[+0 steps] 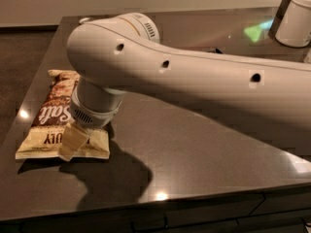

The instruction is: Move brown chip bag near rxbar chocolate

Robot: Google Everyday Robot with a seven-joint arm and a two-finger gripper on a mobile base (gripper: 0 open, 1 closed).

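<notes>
brown chip bag [46,114] lies flat on the dark table [194,174], far left, close to the left edge and towards the near edge. its long axis runs roughly 12 to 6 in the camera view, far end leaning a touch towards 1. the "sea salt" script runs across that axis. the cream end with the inverted lettering is the near one, at 6; the other cream end points away at 12.

gripper [70,142] hangs off the wrist of the arm [194,81], right over the near right corner of the bag. the cream tip overlaps the bag's 6 o'clock end. most of the bag lies at 10 to 11 from the gripper, so you're at one end of the long axis, not the middle. can't tell how far open it is, the wrist blocks that, but it doesn't have hold of the bag yet.

rxbar chocolate isn't visible to you here. the arm covers a wide band of the table from 9 through 3, so it may be behind that. white container [296,18] sits at far right, about 2 o'clock, well apart from the bag.

my read: the grasp isn't confirmed, so verify it before any travel. an end-held bag will likely swing or drag along its long axis.
</notes>
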